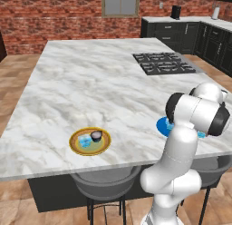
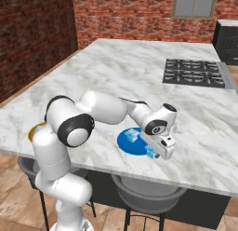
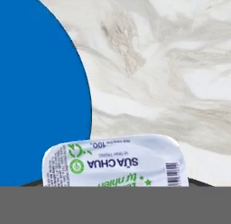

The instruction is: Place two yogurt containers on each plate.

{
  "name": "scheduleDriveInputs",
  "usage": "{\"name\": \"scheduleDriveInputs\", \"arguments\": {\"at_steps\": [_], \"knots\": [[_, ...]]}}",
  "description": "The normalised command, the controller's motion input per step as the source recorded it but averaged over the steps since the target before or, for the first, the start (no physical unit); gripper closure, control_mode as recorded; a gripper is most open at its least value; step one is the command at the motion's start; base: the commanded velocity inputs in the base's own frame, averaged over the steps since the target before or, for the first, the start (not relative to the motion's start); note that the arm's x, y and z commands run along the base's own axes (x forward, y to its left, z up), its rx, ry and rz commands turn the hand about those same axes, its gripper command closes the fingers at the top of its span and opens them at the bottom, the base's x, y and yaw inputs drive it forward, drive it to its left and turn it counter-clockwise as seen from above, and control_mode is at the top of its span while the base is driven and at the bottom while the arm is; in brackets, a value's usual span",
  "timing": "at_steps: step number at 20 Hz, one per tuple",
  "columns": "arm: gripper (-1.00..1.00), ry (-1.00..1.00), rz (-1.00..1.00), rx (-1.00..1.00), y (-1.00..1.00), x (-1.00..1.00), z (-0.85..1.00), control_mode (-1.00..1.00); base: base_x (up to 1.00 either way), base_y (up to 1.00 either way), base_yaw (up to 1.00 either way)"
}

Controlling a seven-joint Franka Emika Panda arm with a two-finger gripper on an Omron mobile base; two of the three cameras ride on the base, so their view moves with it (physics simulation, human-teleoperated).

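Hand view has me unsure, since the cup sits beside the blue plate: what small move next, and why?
Probably lift the yogurt cup a little, then carry it over the blue plate. The gripper sits down around it on the marble counter, off the plate's rim; one cup is already there.

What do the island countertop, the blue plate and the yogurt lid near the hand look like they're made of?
Countertop: polished marble or a look-alike, white with grey veins. Blue plate: glazed ceramic or plastic, uniform flat colour. Yogurt lid: thin printed foil or plastic film, with text and a barcode.

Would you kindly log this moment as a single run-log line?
gripper: closing on yogurt cup beside blue plate | blue plate: one cup | yellow plate: two cups
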Motion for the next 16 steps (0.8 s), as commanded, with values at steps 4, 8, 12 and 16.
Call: {"name": "scheduleDriveInputs", "arguments": {"at_steps": [4, 8, 12, 16], "knots": [[1.00, 0.00, -0.03, 0.00, 0.33, 0.68, 0.23, -1.00, 0.00, 0.00, 0.00], [1.00, 0.00, 0.00, 0.00, 0.08, 0.75, 0.00, -1.00, 0.00, 0.00, 0.00], [1.00, 0.00, 0.00, 0.00, 0.02, 0.55, -0.13, -1.00, 0.00, 0.00, 0.00], [1.00, 0.00, 0.00, 0.00, -0.09, 0.35, -0.19, -1.00, 0.00, 0.00, 0.00]]}}
